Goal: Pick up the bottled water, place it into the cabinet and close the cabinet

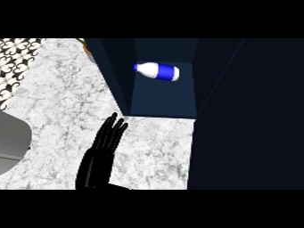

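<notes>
Left hand (100, 153) open; bottled water (158, 71) inside cabinet (164, 100).

The marble counter (62, 102) bears the dark cabinet (259, 133), its floor holding the bottled water (158, 71).

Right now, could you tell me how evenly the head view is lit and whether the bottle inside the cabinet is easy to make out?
In the head view the marble counter is bright and evenly lit; the cabinet is very dark, its edges hard to read; the bottled water, lying on its side inside, stands out clearly in white and blue; the left hand is a black shape with little surface detail.
</notes>
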You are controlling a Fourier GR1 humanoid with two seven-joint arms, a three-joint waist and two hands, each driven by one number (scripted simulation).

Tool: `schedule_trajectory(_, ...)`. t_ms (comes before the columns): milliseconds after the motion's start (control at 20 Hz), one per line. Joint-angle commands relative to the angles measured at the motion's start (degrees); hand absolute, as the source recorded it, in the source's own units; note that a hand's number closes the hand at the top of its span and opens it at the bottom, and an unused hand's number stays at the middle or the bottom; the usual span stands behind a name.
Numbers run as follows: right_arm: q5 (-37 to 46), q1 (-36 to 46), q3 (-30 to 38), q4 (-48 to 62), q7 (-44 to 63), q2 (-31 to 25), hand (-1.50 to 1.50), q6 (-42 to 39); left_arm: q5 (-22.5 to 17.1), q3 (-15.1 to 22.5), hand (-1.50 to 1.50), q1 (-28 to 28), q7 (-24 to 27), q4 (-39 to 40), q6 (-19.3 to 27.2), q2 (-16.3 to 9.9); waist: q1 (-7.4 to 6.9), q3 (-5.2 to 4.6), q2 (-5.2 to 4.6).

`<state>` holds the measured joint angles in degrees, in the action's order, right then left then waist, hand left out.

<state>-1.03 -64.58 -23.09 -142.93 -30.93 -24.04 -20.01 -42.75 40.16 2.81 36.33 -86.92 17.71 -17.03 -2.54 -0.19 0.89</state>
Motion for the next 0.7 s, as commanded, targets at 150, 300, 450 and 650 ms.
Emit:
schedule_trajectory(150,12.22,6.87,-1.34,-9.21,4.8,-9.34,1.5,-5.29,0.42,-0.53,-1.5,-10.31,4.88,-7.92,-6.21,-10.35,-1.32,-0.29,0.09)
schedule_trajectory(300,13.12,9.22,-3.69,-11.17,6.89,-10.39,1.5,-5.17,-1.15,-3.23,-1.5,-14.36,6.4,-11.0,-8.08,-14.75,-0.94,-0.32,0.2)
schedule_trajectory(450,11.74,12.35,-5.31,-12.88,9.88,-10.98,1.5,-4.69,-2.21,-5.93,-1.5,-18.09,9.42,-11.86,-11.62,-18.85,-1.25,-0.36,-0.19)
schedule_trajectory(650,11.69,15.71,-12.65,-12.18,15.69,-8.57,1.5,-2.44,-4.47,-9.11,-1.5,-22.36,11.55,-12.95,-16.11,-23.46,-1.04,-0.41,-0.58)
